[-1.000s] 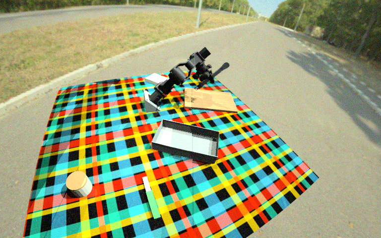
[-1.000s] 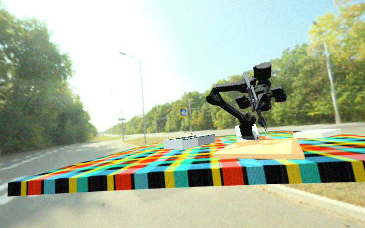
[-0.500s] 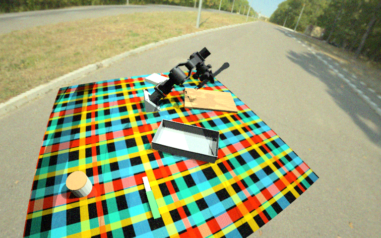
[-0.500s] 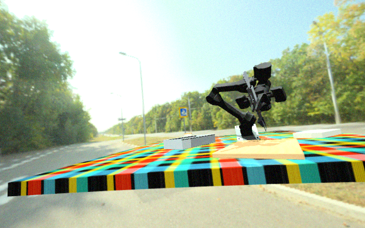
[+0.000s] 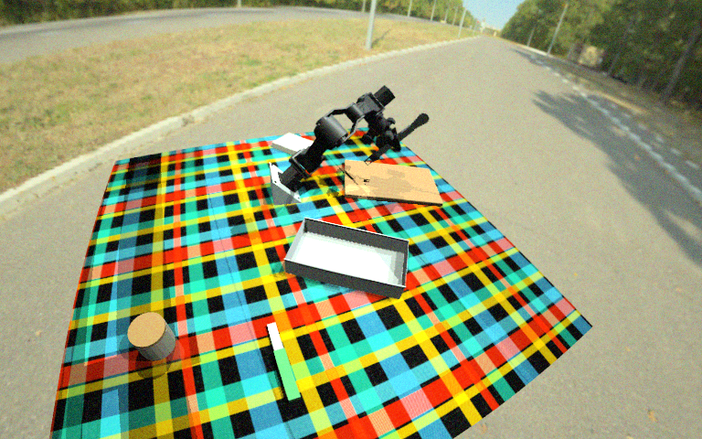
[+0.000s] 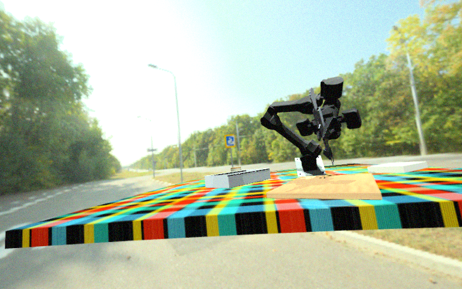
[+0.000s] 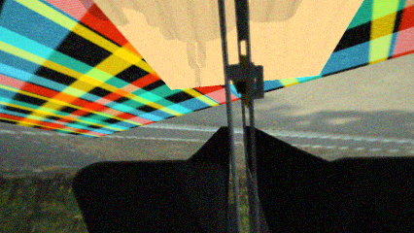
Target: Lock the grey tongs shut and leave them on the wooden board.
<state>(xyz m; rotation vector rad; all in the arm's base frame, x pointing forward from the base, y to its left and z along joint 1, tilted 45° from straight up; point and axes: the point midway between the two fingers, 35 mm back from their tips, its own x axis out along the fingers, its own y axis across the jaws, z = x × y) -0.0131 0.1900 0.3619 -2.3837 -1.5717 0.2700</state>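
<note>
My gripper [image 7: 235, 133] is shut on the grey tongs [image 7: 229, 102] [image 6: 314, 105] and holds them in the air above the wooden board [image 5: 422, 188] [image 6: 355, 193] [image 7: 292, 55]. In the wrist view the two long arms of the tongs run close together, nearly parallel, between the dark fingers, with a small grey block across them. In the exterior view they stand steeply, slightly tilted. Which end is the tips, and whether the lock is engaged, I cannot tell. The roasting tin [image 5: 344, 275] [image 6: 215, 182] has no tongs on it.
A white slab [image 5: 291, 143] [image 6: 398, 167] lies beyond the arm's base. A cylinder with a wooden-coloured top [image 5: 150, 330] stands at the near left, and a green and white bar [image 5: 285, 367] lies near the front. The checked cloth [image 5: 224, 397] covers the table.
</note>
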